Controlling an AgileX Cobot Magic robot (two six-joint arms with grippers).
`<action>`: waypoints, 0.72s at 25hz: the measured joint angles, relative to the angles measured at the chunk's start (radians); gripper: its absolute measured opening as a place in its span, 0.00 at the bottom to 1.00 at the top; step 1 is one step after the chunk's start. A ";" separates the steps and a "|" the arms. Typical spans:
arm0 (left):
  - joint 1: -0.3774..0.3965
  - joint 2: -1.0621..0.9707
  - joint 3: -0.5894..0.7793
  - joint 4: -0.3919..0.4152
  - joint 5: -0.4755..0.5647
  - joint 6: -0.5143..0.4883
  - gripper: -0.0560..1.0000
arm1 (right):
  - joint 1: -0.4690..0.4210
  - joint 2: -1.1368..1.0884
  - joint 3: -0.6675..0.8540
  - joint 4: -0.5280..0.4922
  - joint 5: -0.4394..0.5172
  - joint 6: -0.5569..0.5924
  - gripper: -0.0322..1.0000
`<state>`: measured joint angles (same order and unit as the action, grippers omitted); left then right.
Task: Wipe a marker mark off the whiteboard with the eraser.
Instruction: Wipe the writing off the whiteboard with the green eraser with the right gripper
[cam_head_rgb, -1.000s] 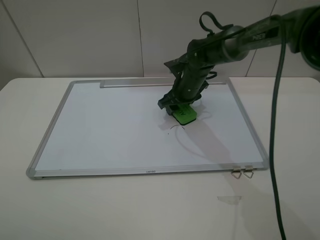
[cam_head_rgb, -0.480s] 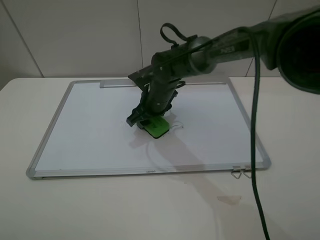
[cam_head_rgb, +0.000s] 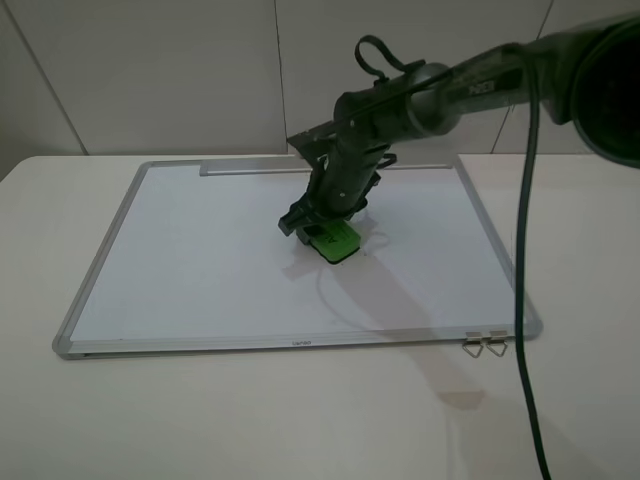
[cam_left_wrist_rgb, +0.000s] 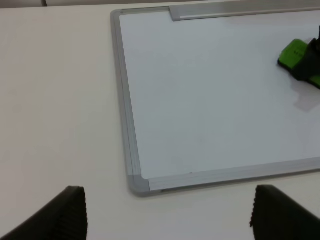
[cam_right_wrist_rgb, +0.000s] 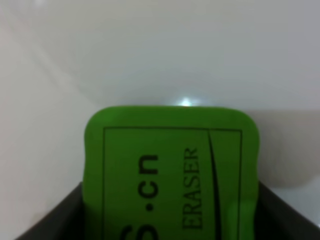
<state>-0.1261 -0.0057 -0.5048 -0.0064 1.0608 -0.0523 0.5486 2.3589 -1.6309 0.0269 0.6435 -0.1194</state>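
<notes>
The whiteboard (cam_head_rgb: 200, 250) lies flat on the table, and its near-left corner (cam_left_wrist_rgb: 137, 182) shows in the left wrist view. My right gripper (cam_head_rgb: 325, 232) is shut on the green eraser (cam_head_rgb: 336, 243), pressing it onto the board's middle. In the right wrist view the eraser (cam_right_wrist_rgb: 172, 170) fills the lower middle between the dark fingers (cam_right_wrist_rgb: 47, 220). The marker mark is not clearly visible; only a tiny faint trace (cam_head_rgb: 362, 252) sits at the eraser's right edge. My left gripper (cam_left_wrist_rgb: 170, 220) hangs open above bare table in front of the board's corner, far from the eraser (cam_left_wrist_rgb: 294, 54).
Two metal clips (cam_head_rgb: 485, 345) hang at the board's near right corner. A clear scrap of tape (cam_head_rgb: 462, 398) lies on the table in front of them. The grey tray strip (cam_head_rgb: 260, 168) runs along the far edge. A dark cable (cam_head_rgb: 522, 300) drops across the right side.
My right gripper swept the eraser left over the mark's spot, then came partway back right. The arch seen a second ago no longer shows plainly.
</notes>
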 joint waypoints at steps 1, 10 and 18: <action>0.000 0.000 0.000 0.000 0.000 0.000 0.70 | -0.020 0.000 -0.001 -0.001 0.000 0.000 0.61; 0.000 0.000 0.000 0.000 0.000 0.000 0.70 | -0.093 0.002 -0.002 -0.001 0.006 -0.001 0.61; 0.000 0.000 0.000 0.000 0.000 0.000 0.70 | -0.094 -0.038 0.125 -0.013 -0.092 0.034 0.61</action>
<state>-0.1261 -0.0057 -0.5048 -0.0064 1.0608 -0.0523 0.4551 2.3212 -1.5056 0.0142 0.5518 -0.0854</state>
